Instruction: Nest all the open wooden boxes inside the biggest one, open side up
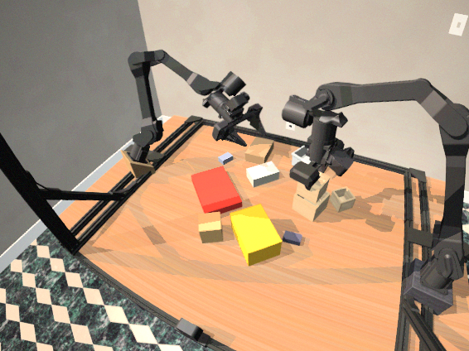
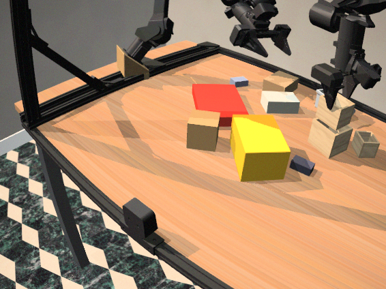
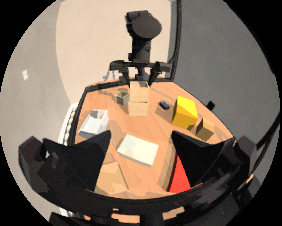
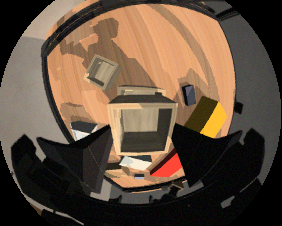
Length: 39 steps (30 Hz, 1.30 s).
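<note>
The largest wooden box (image 1: 306, 208) (image 2: 324, 139) stands on the table and its mouth is mostly hidden. My right gripper (image 2: 338, 103) (image 4: 142, 126) is shut on the middle-sized wooden box (image 1: 308, 192) (image 2: 331, 115) (image 4: 142, 146), fingers on opposite walls. That box is open side up and level, directly over the largest box; I cannot tell whether they touch. The smallest wooden box (image 1: 343, 202) (image 2: 365, 147) (image 4: 101, 74) stands open side up beside the largest and looks empty. My left gripper (image 1: 255, 140) (image 2: 278, 55) (image 3: 141, 134) is open and empty, raised above the far end.
A red block (image 1: 215, 188), a yellow block (image 1: 257, 232), a tan block (image 1: 210, 228) and a dark small block (image 1: 292, 238) lie mid-table. A white block (image 1: 263, 174), a tan angular block (image 1: 258, 152), a small blue block (image 1: 225, 158) and a white tray (image 3: 94, 125) are farther back.
</note>
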{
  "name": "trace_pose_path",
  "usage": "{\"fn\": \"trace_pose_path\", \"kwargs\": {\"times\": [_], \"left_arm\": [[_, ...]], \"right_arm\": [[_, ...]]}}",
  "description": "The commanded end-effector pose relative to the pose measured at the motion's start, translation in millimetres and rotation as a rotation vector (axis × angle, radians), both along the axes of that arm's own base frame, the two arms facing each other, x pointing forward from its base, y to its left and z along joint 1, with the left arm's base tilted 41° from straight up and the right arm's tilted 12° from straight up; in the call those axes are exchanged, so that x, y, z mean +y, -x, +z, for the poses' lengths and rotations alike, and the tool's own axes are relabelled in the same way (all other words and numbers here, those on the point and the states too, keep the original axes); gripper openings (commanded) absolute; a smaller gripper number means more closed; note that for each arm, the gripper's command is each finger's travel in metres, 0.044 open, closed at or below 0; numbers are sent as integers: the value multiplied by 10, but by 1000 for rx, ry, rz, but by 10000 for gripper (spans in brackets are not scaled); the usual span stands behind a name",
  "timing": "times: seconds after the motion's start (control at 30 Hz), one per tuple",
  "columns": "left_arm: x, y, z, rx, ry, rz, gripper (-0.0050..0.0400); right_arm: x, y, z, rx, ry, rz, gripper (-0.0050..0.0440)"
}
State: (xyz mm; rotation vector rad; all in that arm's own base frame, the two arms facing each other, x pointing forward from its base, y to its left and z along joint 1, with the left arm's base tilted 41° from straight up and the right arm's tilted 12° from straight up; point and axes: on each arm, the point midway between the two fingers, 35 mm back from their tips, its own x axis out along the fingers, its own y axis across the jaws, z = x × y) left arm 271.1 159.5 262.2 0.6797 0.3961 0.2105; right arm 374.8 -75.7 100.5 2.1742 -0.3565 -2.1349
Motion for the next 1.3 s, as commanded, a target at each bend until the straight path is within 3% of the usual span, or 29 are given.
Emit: {"fn": "trace_pose_path", "kwargs": {"times": [0.0,1.27], "left_arm": [[0,1,-3,2,-4,-1,400],[0,1,-3,2,-4,-1,400]], "right_arm": [[1,41,-29,10,2,-5,0],[-20,21,-101,10,4,-9,0]]}}
